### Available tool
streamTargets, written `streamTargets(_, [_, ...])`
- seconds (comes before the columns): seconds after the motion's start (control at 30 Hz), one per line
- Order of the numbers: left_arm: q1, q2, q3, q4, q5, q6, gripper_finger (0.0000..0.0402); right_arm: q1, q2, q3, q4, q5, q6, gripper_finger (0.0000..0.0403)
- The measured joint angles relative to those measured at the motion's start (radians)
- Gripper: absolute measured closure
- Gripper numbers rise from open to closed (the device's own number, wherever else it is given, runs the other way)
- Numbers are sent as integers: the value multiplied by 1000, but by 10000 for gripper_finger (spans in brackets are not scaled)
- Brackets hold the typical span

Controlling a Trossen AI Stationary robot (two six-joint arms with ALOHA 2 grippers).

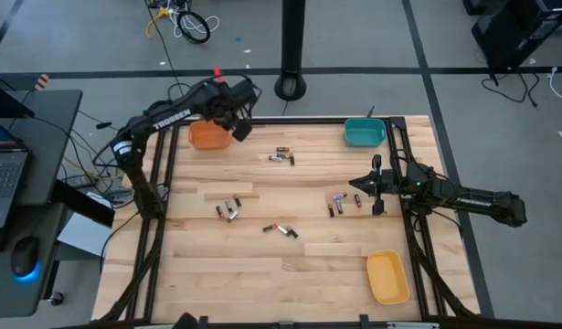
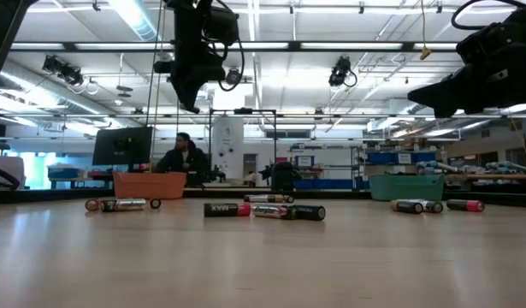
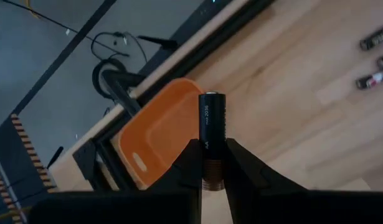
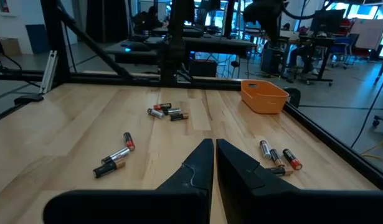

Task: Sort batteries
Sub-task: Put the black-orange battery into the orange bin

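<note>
Your workshop around the wooden table

You have grey floor with dark tape lines and loose cables, a black post behind the table, and a desk with a laptop at its side. Strip lights line the ceiling; a person sits by a monitor.
</note>
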Motion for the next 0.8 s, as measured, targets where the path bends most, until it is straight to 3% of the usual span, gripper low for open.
streamTargets(0.2, [17, -24, -117, 152, 16, 31, 357, 0, 0, 0, 0, 0, 0, 373])
streamTargets(0.43, [75, -114, -366, 372, 70, 44, 357, 0, 0, 0, 0, 0, 0, 373])
streamTargets(0.63, [176, -227, -617, 577, 154, -43, 357, 0, 0, 0, 0, 0, 0, 373])
streamTargets(0.8, [239, -243, -753, 678, 169, -55, 357, 0, 0, 0, 0, 0, 0, 373])
